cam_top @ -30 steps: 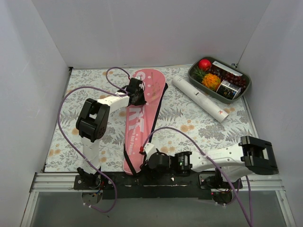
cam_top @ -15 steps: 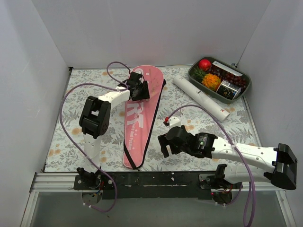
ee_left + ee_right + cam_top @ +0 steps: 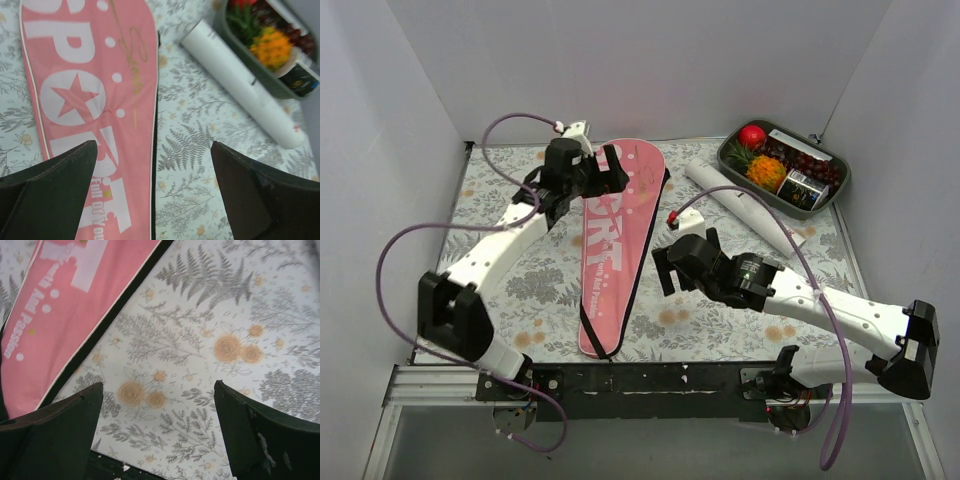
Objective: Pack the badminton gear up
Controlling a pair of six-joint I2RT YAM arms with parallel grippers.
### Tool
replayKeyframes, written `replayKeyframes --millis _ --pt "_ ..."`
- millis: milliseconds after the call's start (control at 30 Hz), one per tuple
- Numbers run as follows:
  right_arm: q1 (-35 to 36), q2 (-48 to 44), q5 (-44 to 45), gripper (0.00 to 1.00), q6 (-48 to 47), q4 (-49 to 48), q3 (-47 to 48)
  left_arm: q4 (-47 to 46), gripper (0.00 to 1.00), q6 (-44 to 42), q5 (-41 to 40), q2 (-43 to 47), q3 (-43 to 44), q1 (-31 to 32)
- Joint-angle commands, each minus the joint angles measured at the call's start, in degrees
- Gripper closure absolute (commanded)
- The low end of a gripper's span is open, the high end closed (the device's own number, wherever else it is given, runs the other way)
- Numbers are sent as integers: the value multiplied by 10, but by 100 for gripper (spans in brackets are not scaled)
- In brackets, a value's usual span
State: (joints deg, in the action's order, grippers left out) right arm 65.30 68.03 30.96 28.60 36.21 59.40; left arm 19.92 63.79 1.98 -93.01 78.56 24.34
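Top external: left pincer (image 3: 584, 181) over the pink bag (image 3: 610, 255), right pincer (image 3: 685, 262) beside it, both spread apart, empty.

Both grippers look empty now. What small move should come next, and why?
Probably move the right gripper toward the white tube and lower it over the tube's middle. Both it and the left gripper are open and empty, and the tube lies loose on the table, outside the pink bag, on the right arm's side.
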Motion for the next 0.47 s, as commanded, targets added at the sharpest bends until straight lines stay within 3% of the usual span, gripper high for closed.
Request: replayKeyframes --millis 0,100,233,333,433 --pt "-42 13 99 2 -60 -11 67 -56 2 -20 -13 159 -90 -1" --pt "-61 30 156 2 -84 -10 105 -80 2 -25 -13 226 -165 4" --pt "-74 20 164 2 -119 -32 140 -88 2 -39 -47 337 -230 7" --pt "-81 -5 125 4 -154 -61 143 -94 2 -62 -70 376 -262 8" --pt "-81 -4 162 2 -145 -56 151 -88 2 -65 -94 389 -278 8"
